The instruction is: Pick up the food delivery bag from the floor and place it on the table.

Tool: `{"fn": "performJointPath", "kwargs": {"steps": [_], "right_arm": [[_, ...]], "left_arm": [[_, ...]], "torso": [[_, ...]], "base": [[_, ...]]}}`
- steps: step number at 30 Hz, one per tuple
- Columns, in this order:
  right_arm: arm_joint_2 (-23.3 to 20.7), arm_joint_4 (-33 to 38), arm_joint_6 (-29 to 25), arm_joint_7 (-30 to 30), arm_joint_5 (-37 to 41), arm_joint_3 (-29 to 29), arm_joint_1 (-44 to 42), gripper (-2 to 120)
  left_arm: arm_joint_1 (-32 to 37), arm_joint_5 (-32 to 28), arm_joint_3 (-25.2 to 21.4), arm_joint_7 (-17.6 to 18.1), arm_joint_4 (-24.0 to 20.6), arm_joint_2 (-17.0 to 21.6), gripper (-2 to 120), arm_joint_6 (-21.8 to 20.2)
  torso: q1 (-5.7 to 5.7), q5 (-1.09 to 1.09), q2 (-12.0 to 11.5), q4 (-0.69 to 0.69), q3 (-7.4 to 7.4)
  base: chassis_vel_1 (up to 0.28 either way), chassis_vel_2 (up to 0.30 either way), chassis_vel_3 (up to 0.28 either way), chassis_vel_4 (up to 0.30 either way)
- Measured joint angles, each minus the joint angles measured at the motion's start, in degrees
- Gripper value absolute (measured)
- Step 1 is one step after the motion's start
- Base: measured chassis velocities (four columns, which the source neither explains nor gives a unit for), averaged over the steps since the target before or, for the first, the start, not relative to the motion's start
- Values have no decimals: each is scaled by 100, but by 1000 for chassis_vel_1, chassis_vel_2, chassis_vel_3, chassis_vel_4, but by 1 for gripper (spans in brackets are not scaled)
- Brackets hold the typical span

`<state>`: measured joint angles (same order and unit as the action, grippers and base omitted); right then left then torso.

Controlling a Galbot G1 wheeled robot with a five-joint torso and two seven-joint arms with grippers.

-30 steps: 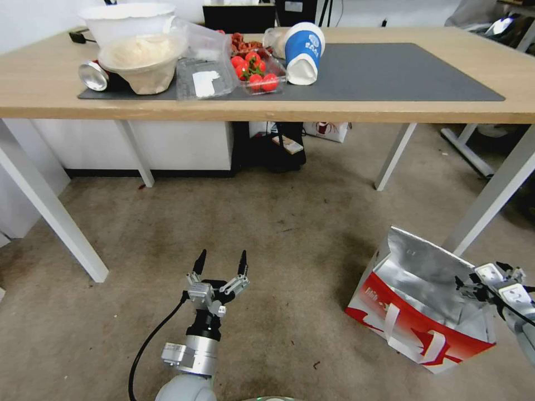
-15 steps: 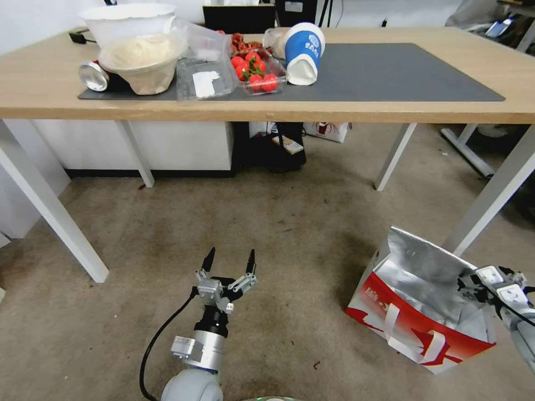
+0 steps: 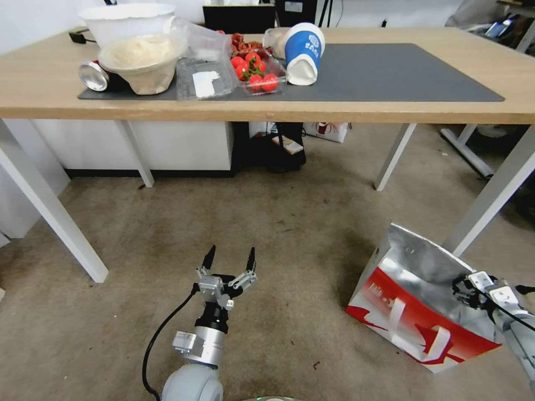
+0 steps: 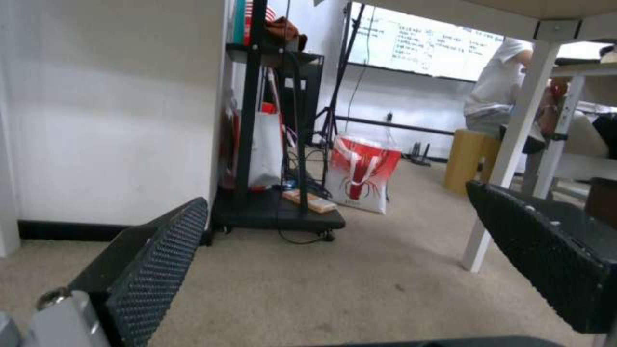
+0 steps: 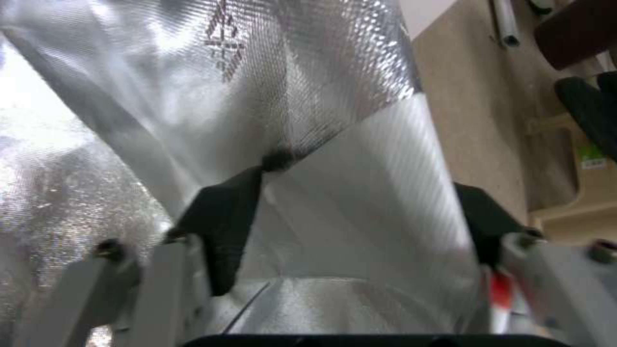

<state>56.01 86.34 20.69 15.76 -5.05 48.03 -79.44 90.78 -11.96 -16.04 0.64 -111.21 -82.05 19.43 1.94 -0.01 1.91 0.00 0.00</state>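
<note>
The food delivery bag (image 3: 421, 320) sits on the floor (image 3: 267, 234) at the robot's right, beside a white leg of the tabletop (image 3: 345, 111), tilted with its foil-lined mouth open. The right pincer (image 3: 465, 292) is at the bag's right rim; in the right wrist view its fingers (image 5: 225, 217) are spread apart, 1 inside against the foil and the other outside the side wall (image 5: 360, 193), so nothing is gripped yet. The left pincer (image 3: 229, 260) hangs open over bare carpet, well apart from the bag.

The main risk, as I judge it, is a poor hold: thin foil-lined paper can crumple or tear if pinched at 1 edge, and the bag would swing or slip when lifted. The bag already leans, so a push from the inner finger could tip it over. The nearby leg could catch the bag on the way up. The tabletop's left half is crowded with bowls (image 3: 139, 58), tomatoes (image 3: 253, 69) and a cup (image 3: 304, 53); the bare mat (image 3: 401, 72) looks safer.
</note>
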Motion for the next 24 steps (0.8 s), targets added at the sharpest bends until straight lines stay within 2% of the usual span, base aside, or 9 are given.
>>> {"fn": "performJointPath", "kwargs": {"steps": [1,4,8,9,12,14,16,21,24], "right_arm": [[0,0,0,0,0,0,0,60],[16,17,-2,47,4,-2,-6,50],[-4,150,17,216,48,31,-100,30],[-4,150,17,216,48,31,-100,30],[-37,206,43,294,126,72,-176,16],[-43,219,51,307,145,81,-194,12],[-59,254,61,340,193,99,-242,1],[-157,363,61,495,498,131,-381,0],[-332,471,16,628,947,137,-525,0]], "left_arm": [[0,0,0,0,0,0,100,0],[-6,30,-43,-2,-6,34,100,-16],[-32,99,-133,-5,-27,113,100,-31],[-32,99,-133,-5,-27,113,100,-31],[-71,135,-178,-11,-45,146,100,-41],[-77,136,-181,-11,-48,152,100,-47],[-95,137,-184,-7,-67,175,100,-76],[-149,114,-199,20,-92,255,100,-153],[-171,-1,-228,55,-135,344,100,-209]], "torso": [[0,0,0,0,0],[0,0,0,0,0],[0,0,0,0,0],[0,0,0,0,0],[0,0,1,0,0],[0,0,1,0,0],[0,1,1,0,0],[0,0,1,-1,0],[0,1,1,0,0]], "base": [[0,0,0,0],[0,0,0,0],[0,0,0,0],[0,0,0,0],[0,0,0,0],[0,0,0,0],[0,0,0,0],[0,0,0,0],[0,0,0,0]]}}
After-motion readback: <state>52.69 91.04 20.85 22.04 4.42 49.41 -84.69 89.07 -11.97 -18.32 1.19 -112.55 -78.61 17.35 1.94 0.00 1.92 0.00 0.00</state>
